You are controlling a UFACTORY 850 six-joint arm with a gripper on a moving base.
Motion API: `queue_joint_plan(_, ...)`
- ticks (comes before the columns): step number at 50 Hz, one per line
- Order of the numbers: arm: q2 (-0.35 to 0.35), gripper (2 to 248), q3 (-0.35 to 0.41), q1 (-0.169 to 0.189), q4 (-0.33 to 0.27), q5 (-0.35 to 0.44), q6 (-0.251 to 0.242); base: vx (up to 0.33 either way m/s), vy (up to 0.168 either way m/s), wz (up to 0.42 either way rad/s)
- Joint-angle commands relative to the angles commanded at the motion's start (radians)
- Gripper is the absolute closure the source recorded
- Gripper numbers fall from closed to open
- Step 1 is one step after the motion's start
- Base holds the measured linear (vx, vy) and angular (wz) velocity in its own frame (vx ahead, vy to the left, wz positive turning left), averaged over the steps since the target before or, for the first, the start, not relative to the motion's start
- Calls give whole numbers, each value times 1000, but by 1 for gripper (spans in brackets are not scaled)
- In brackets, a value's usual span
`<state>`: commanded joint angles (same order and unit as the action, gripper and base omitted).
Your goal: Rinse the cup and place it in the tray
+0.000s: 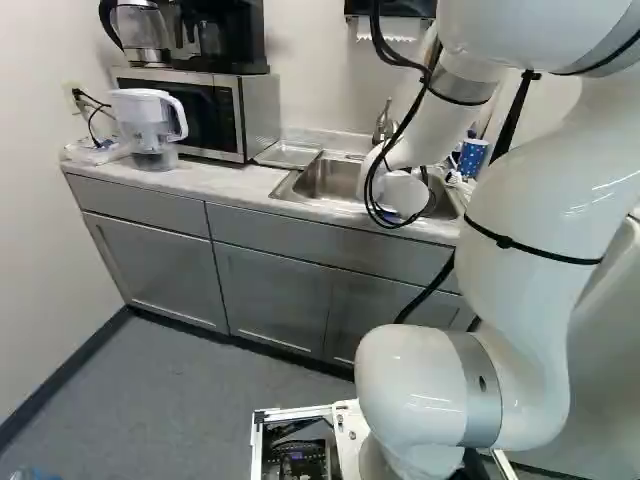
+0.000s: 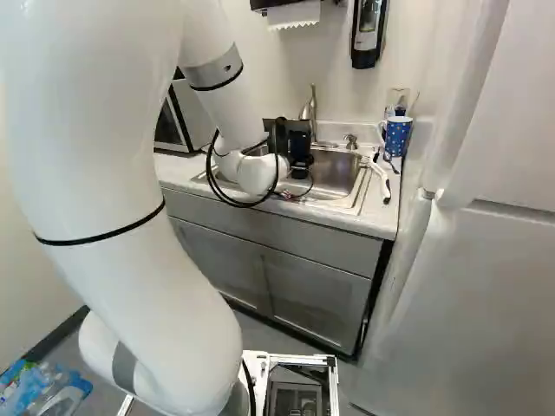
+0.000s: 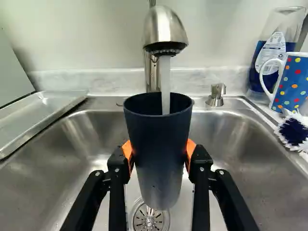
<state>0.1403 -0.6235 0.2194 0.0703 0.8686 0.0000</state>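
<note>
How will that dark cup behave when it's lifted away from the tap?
The cup is probably stiff: its rim looks round though the pincer grips its sides. Water runs into it from the tap, so it may be heavy for its size and slosh if tilted. Tall and narrower at the base, it could tip easily if nudged.

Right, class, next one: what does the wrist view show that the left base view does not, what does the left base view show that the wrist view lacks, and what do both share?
Only the wrist view: the dark cup gripped between the jaws, water running into it, and the drain.

Only the left base view: the white pitcher, the coffee maker and the grey cabinets.

Both: the sink, faucet, tray and dotted blue mug.
</note>
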Motion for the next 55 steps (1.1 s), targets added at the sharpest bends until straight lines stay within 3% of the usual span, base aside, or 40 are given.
queue_joint_plan(55, 0, 127, 0, 0, 0, 0, 0, 0, 0, 0)
